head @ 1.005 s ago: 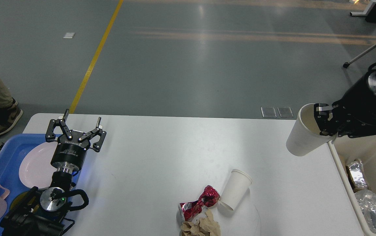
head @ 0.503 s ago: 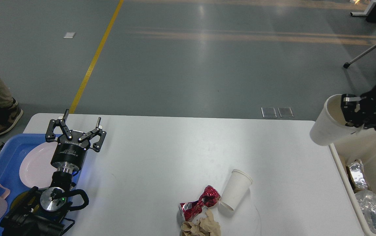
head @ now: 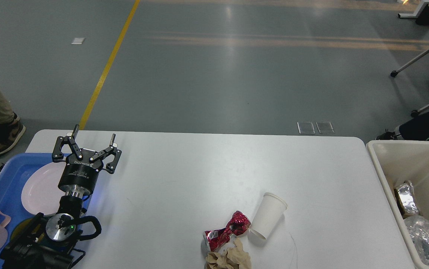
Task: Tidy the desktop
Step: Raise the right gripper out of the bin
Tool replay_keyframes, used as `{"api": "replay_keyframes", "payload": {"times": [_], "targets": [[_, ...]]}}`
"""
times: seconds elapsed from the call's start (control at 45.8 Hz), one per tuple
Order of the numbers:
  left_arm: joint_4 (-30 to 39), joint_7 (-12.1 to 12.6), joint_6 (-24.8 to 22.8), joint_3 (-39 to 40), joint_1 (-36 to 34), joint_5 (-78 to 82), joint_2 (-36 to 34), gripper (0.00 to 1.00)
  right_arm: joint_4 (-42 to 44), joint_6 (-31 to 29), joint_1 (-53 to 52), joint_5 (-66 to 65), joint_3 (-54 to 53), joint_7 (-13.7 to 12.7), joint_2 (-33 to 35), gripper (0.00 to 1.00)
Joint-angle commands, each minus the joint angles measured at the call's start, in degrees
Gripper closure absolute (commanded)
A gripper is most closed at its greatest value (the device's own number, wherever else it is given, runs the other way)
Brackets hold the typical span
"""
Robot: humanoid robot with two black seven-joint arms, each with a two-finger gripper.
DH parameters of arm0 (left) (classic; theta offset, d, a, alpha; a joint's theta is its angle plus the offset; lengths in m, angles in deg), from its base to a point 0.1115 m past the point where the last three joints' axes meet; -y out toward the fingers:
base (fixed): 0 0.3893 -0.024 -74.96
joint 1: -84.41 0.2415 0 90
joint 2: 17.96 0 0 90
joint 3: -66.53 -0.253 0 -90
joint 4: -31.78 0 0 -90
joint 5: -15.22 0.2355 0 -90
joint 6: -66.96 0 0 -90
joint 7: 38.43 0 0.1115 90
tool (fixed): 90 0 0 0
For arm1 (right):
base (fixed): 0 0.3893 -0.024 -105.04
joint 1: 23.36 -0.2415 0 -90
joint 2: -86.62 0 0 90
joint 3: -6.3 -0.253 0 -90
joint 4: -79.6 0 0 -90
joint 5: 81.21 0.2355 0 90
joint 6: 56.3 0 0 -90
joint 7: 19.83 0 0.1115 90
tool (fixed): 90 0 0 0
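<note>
Desktop fills the lower frame: wide bare stretch mid/far side. Paper cup, crushed red can & brown paper wad bunch near front edge. Left gripper by blue tray, jaws apart, empty. Right gripper w/ its cup was over the beige bin corner 0.5 s ago, now out of view.

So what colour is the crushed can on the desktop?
Red and silver crushed can, head view.

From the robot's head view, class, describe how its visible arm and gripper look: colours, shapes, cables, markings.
Only the left arm shows. The left gripper is matte black, with two jointed linkage fingers tipped with pale pads, on a round black body bearing white lettering. Below it come a silver ring, a shiny round cap with a small green light, and a looped black cable.
</note>
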Motion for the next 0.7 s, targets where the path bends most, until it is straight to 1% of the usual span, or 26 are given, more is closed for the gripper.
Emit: {"api": "replay_keyframes", "payload": {"times": [0.0,0.044,0.131,0.24,0.372,0.481,0.546,0.678], "targets": [[0.0,0.0,0.0,0.0,-0.1,0.0,0.0,0.04,10.1,3.3,16.9,0.3,-12.0,0.0,-0.2,1.0],[0.0,0.0,0.0,0.0,0.0,0.0,0.0,0.04,14.3,5.0,24.6,0.3,-17.0,0.0,-1.3,1.0],[0.0,0.0,0.0,0.0,0.0,0.0,0.0,0.04,21.0,7.1,34.9,0.3,-23.6,0.0,-4.9,1.0],[0.0,0.0,0.0,0.0,0.0,0.0,0.0,0.04,30.1,9.2,43.9,0.3,-29.1,0.0,-9.8,1.0],[0.0,0.0,0.0,0.0,0.0,0.0,0.0,0.04,38.6,15.2,54.3,0.4,-33.0,-0.1,-16.3,1.0],[0.0,0.0,0.0,0.0,0.0,0.0,0.0,0.04,43.4,20.0,59.5,0.4,-34.5,-0.2,-20.7,1.0],[0.0,0.0,0.0,0.0,0.0,0.0,0.0,0.04,46.4,21.4,61.4,0.5,-34.8,-0.4,-23.0,1.0],[0.0,0.0,0.0,0.0,0.0,0.0,0.0,0.04,49.8,24.3,65.1,1.8,-34.9,-2.2,-26.0,1.0]]}}
